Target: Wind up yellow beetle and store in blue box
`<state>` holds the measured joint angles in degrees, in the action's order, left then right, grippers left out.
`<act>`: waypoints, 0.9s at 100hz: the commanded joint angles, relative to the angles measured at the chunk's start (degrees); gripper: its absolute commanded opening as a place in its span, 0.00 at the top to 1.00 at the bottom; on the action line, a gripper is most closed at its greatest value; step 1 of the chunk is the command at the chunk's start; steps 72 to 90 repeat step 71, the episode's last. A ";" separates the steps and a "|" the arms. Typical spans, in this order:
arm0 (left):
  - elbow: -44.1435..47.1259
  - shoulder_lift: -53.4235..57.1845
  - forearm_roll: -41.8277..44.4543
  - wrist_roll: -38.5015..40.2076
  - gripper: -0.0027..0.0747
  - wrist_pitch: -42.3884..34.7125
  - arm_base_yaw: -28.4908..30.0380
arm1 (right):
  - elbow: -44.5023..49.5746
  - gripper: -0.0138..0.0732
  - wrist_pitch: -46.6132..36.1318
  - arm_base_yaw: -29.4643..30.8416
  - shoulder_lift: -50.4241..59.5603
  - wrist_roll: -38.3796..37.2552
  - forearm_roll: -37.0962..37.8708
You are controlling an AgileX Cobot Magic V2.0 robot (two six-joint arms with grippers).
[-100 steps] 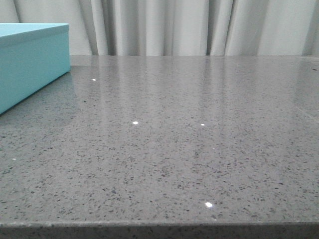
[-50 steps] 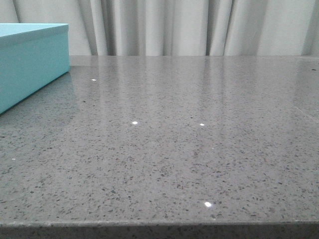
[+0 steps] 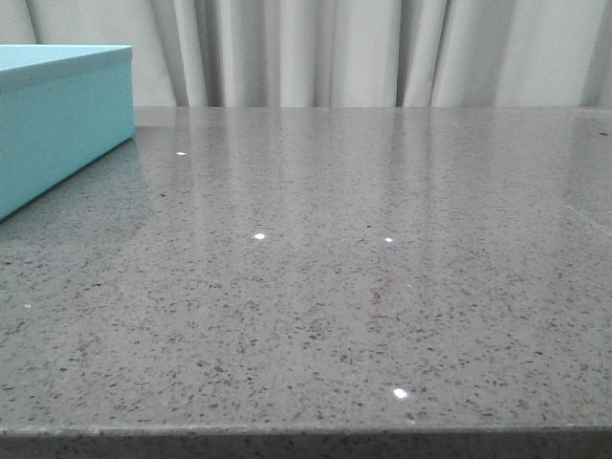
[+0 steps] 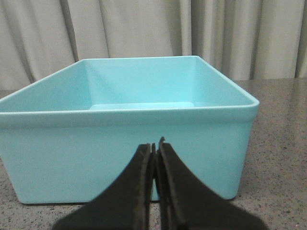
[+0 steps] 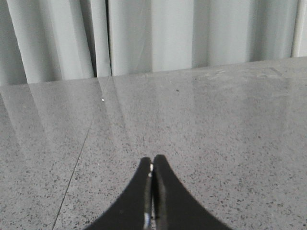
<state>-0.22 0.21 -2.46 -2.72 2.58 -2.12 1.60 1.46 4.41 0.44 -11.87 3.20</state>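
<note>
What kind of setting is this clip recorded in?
Probably an indoor robot test bench, not a home: a bare grey speckled stone-look table, pale pleated curtains closing off the background, and one open blue box set out as a prop.

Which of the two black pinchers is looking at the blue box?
The left gripper. Its camera shows the open blue box right ahead. The right gripper faces only grey table and curtain. Both are shut and hold nothing.
</note>
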 commanded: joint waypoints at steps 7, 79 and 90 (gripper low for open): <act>2.50 1.77 0.05 0.48 0.99 -4.28 -0.47 | -1.06 0.92 -2.08 0.15 1.36 0.83 0.51; 2.50 1.77 0.05 0.48 0.99 -4.28 -0.47 | -1.06 0.92 0.13 0.15 1.36 0.83 0.51; 2.50 1.77 0.05 0.48 0.99 -4.28 -0.47 | -1.06 0.92 0.13 0.15 1.36 0.83 0.51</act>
